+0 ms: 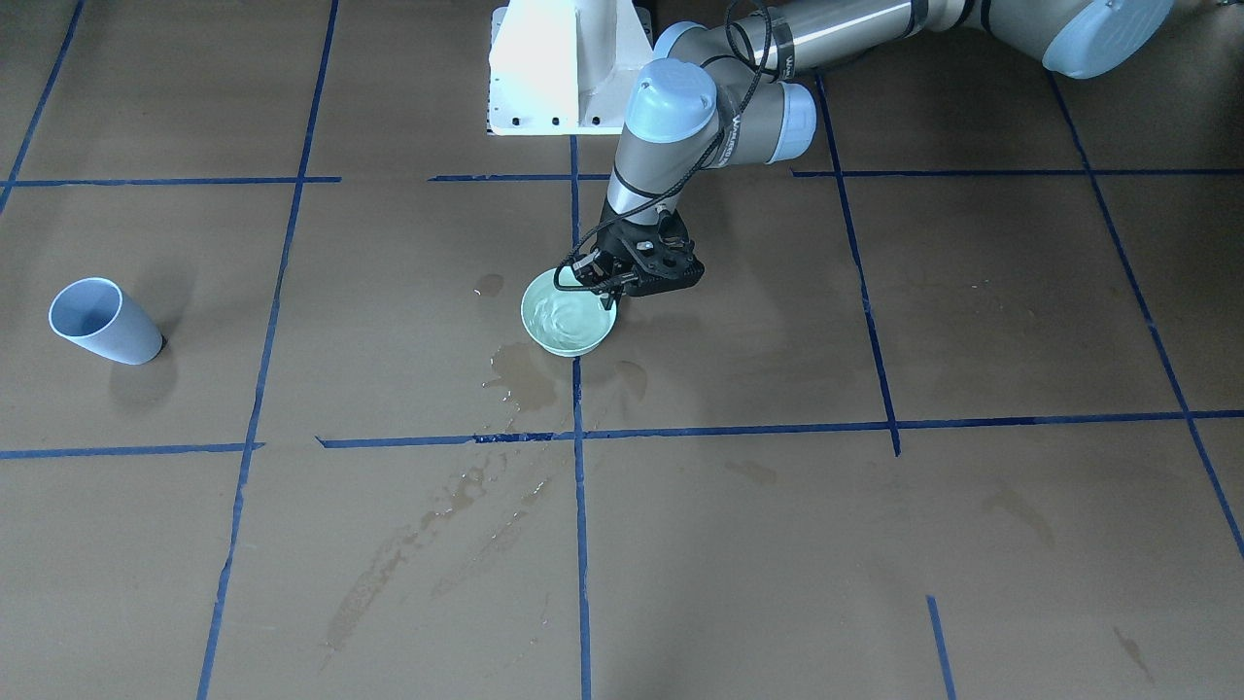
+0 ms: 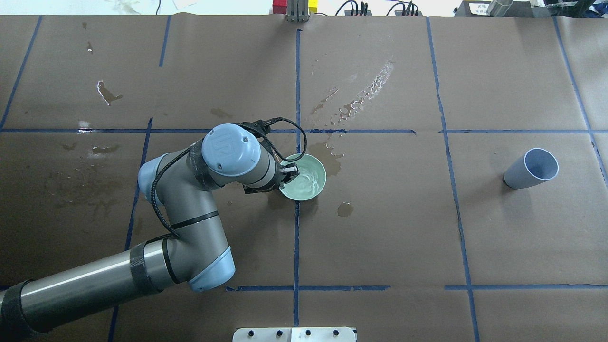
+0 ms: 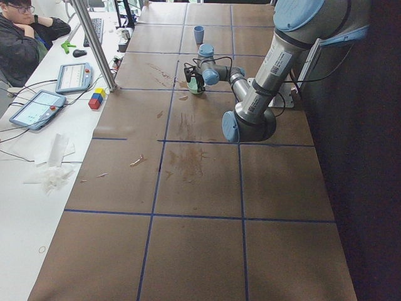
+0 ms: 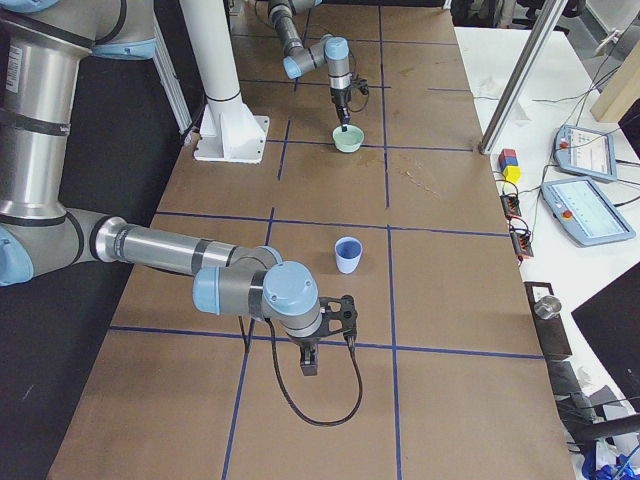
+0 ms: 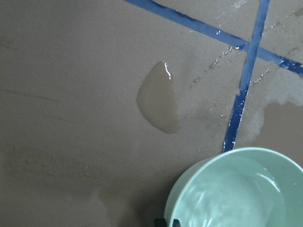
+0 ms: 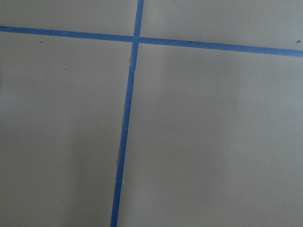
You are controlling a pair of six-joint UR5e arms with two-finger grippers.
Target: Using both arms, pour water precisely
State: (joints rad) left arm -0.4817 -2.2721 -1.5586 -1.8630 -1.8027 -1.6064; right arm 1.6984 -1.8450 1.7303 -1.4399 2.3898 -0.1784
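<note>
A pale green bowl stands near the table's middle and holds water with a rippled sheen. My left arm reaches over it. My left gripper is shut on the bowl's rim on the side to the robot's left; it also shows in the overhead view. In the left wrist view the bowl and its water fill the lower right. A pale blue cup stands empty far to the robot's right. My right gripper hangs over bare table beyond the cup; I cannot tell whether it is open or shut.
Wet patches and streaks of spilled water lie on the brown paper around the bowl. Blue tape lines grid the table. The white pedestal stands at the robot's side. Tablets and coloured blocks lie at the far edge.
</note>
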